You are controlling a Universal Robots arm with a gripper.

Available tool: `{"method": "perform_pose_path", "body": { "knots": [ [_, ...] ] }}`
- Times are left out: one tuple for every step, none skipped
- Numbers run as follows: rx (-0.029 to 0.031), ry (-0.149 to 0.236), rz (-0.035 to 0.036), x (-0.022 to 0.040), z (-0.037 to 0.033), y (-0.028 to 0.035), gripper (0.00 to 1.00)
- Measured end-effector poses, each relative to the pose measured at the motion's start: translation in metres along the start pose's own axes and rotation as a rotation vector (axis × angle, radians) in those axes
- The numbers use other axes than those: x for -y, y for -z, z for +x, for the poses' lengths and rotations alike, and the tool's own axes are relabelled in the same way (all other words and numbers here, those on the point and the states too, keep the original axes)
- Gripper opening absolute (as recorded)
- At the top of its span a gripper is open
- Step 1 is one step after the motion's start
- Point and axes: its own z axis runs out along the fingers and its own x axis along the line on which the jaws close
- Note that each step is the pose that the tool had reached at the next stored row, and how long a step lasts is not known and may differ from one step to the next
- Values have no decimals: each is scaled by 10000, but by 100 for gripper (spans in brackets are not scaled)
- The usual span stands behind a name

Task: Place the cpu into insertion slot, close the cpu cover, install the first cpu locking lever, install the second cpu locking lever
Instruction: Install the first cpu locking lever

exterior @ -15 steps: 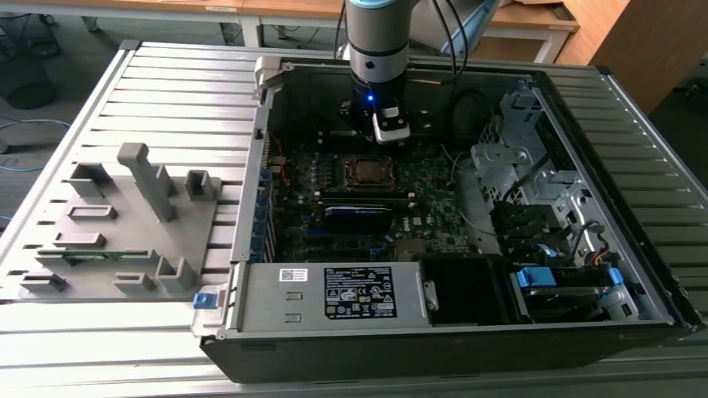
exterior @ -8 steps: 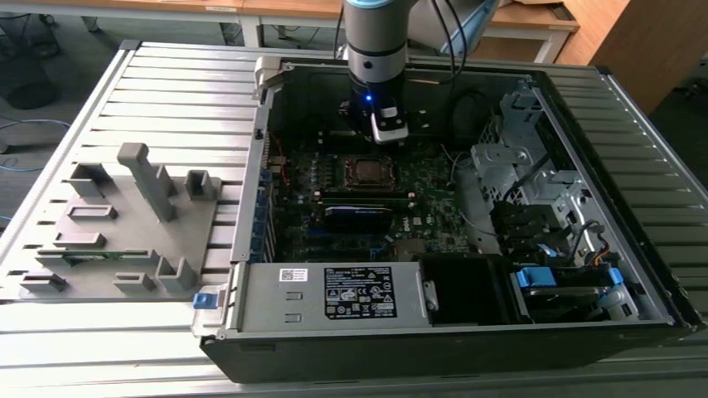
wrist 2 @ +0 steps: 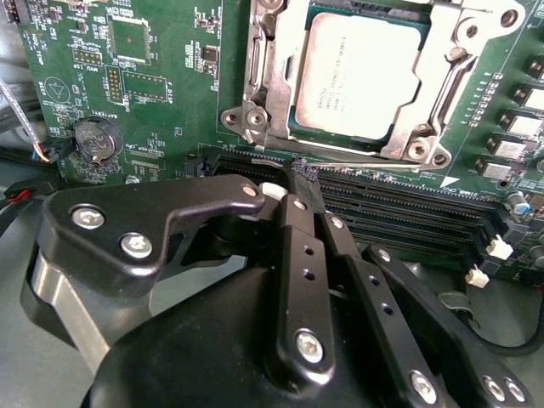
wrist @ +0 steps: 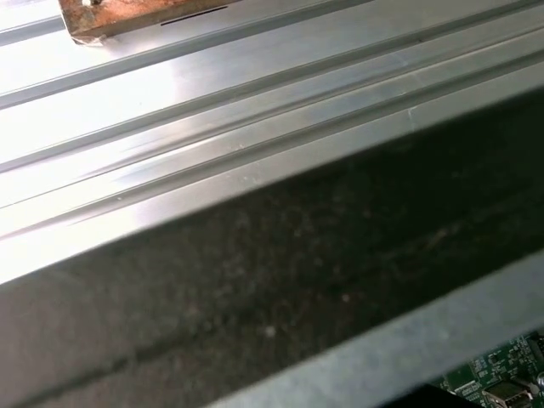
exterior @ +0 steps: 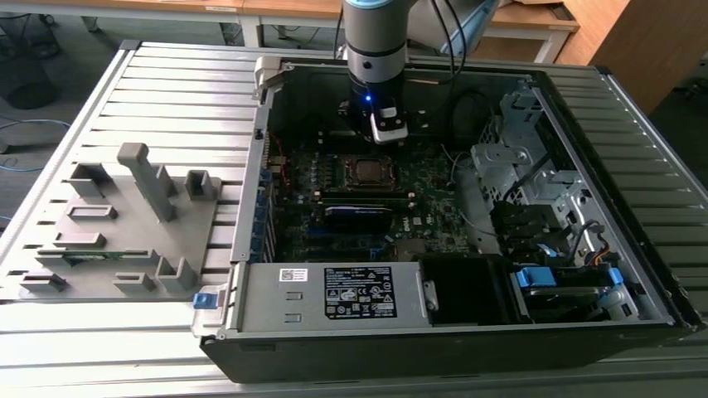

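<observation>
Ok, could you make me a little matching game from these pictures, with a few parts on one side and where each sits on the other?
Things:
1. cpu
2. cpu cover
3. power supply box
4. grey tray

Places or states:
a) outside the computer case, on the exterior view's left
b) silver frame lying flat around the chip
c) grey metal top showing through a window
d) inside the case, at its near edge in the exterior view

Pairs: 1-c, 2-b, 3-d, 4-a

Ribbed aluminium table (exterior: 166, 91), light reflecting on it. Wooden desks (exterior: 298, 8) behind. Wooden cabinet (exterior: 647, 41) at exterior view's right. Grey floor (exterior: 66, 58) at exterior view's left, blue cable (exterior: 13, 125) on it.
</observation>
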Motion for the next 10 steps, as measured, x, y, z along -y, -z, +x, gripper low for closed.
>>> {"method": "perform_pose_path", "body": {
  "knots": [
    [1,-1,-1,1,0,-1,11],
    [3,-1,-2,2,-1,-2,11],
    [4,0,-3,3,-1,-3,11],
    [6,1,-4,5,-2,-4,11],
    [8,1,-3,8,-3,-4,11],
    [9,2,-3,12,-5,-5,11],
    [11,2,-5,17,-6,-6,11],
    [12,2,-6,22,-8,-7,11],
    [15,2,-7,29,-11,-8,11],
    [16,2,-6,36,-13,-8,11]
  ]
}}
